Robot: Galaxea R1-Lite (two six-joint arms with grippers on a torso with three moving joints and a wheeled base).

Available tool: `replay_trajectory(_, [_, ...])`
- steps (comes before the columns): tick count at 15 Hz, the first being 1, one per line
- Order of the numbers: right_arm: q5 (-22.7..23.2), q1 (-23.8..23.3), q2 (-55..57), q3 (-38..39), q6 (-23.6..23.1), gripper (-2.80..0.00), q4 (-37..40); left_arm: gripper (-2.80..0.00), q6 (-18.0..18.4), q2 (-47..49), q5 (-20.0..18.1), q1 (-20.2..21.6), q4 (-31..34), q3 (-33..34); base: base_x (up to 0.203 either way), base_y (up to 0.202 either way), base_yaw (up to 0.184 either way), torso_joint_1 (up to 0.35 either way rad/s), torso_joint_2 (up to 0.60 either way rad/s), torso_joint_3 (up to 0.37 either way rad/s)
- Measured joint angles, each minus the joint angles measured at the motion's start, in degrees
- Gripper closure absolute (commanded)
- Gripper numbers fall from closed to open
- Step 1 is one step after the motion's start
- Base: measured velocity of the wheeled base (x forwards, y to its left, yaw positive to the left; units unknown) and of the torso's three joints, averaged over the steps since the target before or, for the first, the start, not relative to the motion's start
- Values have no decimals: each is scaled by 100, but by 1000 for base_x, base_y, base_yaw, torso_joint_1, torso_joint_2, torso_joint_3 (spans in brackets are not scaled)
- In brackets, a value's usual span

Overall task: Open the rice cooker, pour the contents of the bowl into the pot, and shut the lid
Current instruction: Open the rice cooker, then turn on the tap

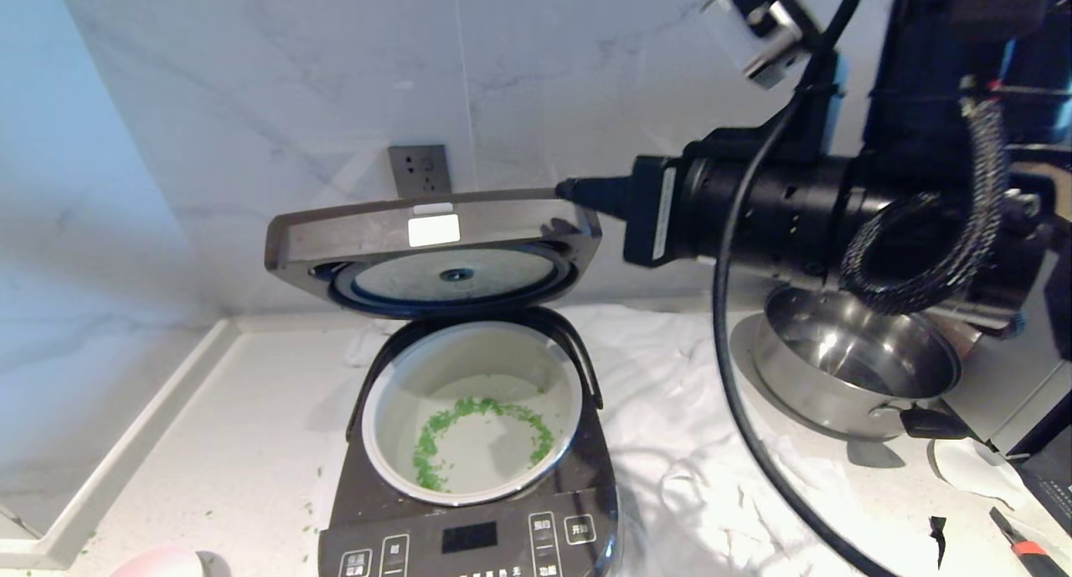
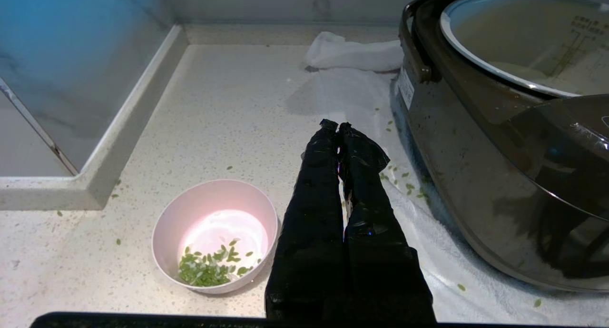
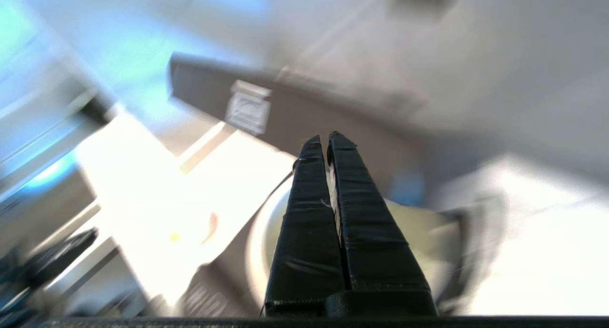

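rice cooker point(image 1: 469, 510) sits on the bench point(image 1: 234, 443) near the back wall, dark brown-grey body, front control panel with white-marked buttons and a small dark display facing the robot. lid point(image 1: 431, 242) is up on its rear hinge, tilted forward over the body, so the round silvery plate with its black gasket shows underneath and a pale rectangular button shows on the front edge. pot point(image 1: 473, 409) is seated in the cooker body: round, pale whitish-grey, thin rim. green bits point(image 1: 481, 435) lie in a rough ring on the pot floor. in the left wrist view the bowl point(image 2: 215, 235) is small, round, pale pink, upright on the bench beside the cooker's left side and apart from it; a small clump of the green bits remains at its bottom near the wall, and more flecks are scattered on the bench and on the white cloth point(image 1: 687, 443) under the cooker. right pincer point(image 1: 574, 190) comes in level from the right, tip at the lid's upper right corner; can't tell from the head view if it touches. in the right wrist view its fingers point(image 3: 309, 209) are pressed together with nothing between them. left pincer point(image 2: 336, 126) is closed and empty, well above the bench between bowl and cooker. steel pan point(image 1: 854, 363) with black handles stands right of the cooker, partly behind the right arm. wall socket point(image 1: 419, 171) is on the marble wall behind the lid.
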Motion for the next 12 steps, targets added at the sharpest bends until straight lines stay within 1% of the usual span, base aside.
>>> replay_trajectory(2, [-44, -348, -340, -124, -390, 0, 44, 0, -2, 0, 0, 0, 1, 0, 0, 0, 0, 0, 0, 0])
replay_trajectory(4, [-114, -656, -789, -127, -968, 0, 141, 0, 0, 0, 0, 0, 1, 0, 0, 0, 0, 0, 0, 0])
replay_trajectory(5, [-259, -758, -1061, -5, -1262, 0, 208, 0, -1, 0, 0, 0, 1, 0, 0, 0, 0, 0, 0, 0])
replay_trajectory(7, [-636, -854, -1570, 473, -1650, 0, 247, 0, -2, 0, 0, 0, 1, 0, 0, 0, 0, 0, 0, 0])
replay_trajectory(10, [-987, -1029, -2400, 1210, -1804, 0, 276, 0, -10, 0, 0, 0, 0, 2, 0, 0, 0, 0, 0, 0])
replay_trajectory(12, [-1083, -1427, -2960, 1588, -1833, 0, 321, 0, -31, 0, 7, 0, 0, 6, 0, 0, 0, 0, 0, 0])
